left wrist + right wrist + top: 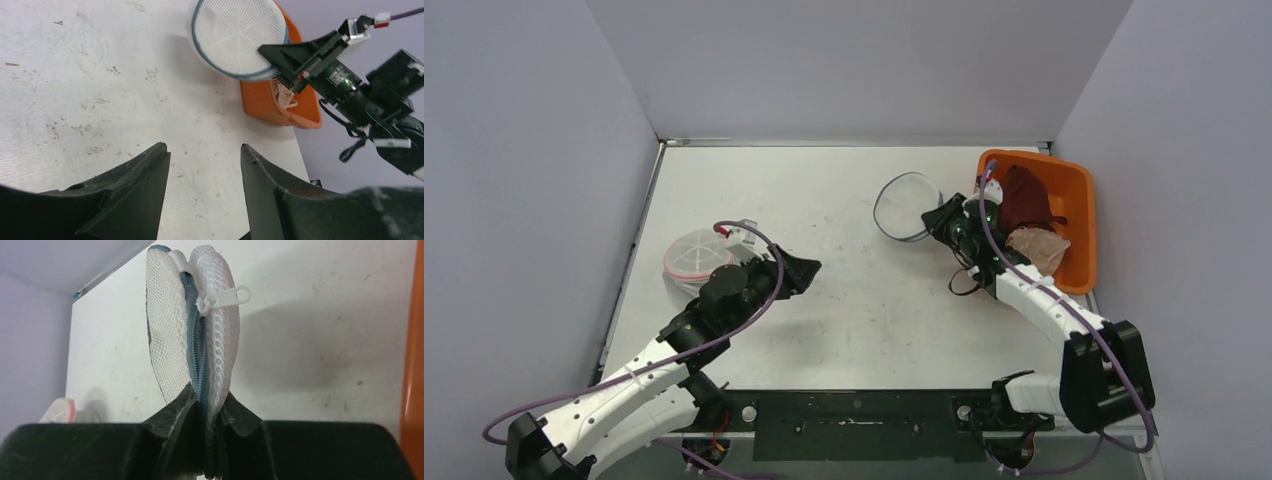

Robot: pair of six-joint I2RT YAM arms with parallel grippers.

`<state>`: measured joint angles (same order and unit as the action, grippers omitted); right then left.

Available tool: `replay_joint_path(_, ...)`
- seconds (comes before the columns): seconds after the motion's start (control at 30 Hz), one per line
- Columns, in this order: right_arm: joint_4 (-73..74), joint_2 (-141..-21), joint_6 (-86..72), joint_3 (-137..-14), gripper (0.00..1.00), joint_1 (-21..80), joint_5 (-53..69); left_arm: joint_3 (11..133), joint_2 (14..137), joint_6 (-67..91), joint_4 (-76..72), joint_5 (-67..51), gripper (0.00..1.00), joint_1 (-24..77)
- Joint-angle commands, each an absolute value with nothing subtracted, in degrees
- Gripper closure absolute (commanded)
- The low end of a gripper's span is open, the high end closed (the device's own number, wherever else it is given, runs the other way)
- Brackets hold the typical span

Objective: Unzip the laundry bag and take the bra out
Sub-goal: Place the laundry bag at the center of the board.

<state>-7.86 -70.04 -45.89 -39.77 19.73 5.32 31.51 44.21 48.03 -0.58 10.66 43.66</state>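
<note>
My right fingers (205, 407) are clenched on the rim of the bag (170, 335), which is held up in the air just left of the bin (1079, 190). The zip runs straight away from those fingers, with its pull (227, 296) at the far end, sticking out toward the bin. My left fingers (202, 155) are released and empty, well away from the bin. They point at the bag across scuffed worktop (864, 300). I judge the left arm must cross that stretch to reach the pull. I can't make out the bra.

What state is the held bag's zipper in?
Shut where visible: the zipper runs closed from the pull tab down to the right gripper.
</note>
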Motion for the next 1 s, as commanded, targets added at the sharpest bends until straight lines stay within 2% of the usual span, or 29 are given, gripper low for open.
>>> replay_joint_path(0.0, -8.4, -80.31, -43.47, -49.49, 0.95, 16.61, 1.44, 29.25, 40.23, 49.53, 4.73, 12.88, 0.48, 43.18)
replay_joint_path(0.23, -11.03, -97.49, -47.16, -63.83, 0.95, 16.08, -1.69, 26.01, 37.8, 51.73, 4.25, 11.85, 0.48, 43.09)
replay_joint_path(0.57, -8.93, -115.75, -52.33, -78.92, 0.95, 15.94, -5.64, 24.25, 40.21, 52.53, 1.41, 10.02, 0.47, 42.98)
replay_joint_path(0.97, -0.78, -126.99, -48.77, -90.74, 0.95, 13.17, -5.65, 24.1, 43.88, 50.19, -0.7, 9.68, 0.47, 42.12)
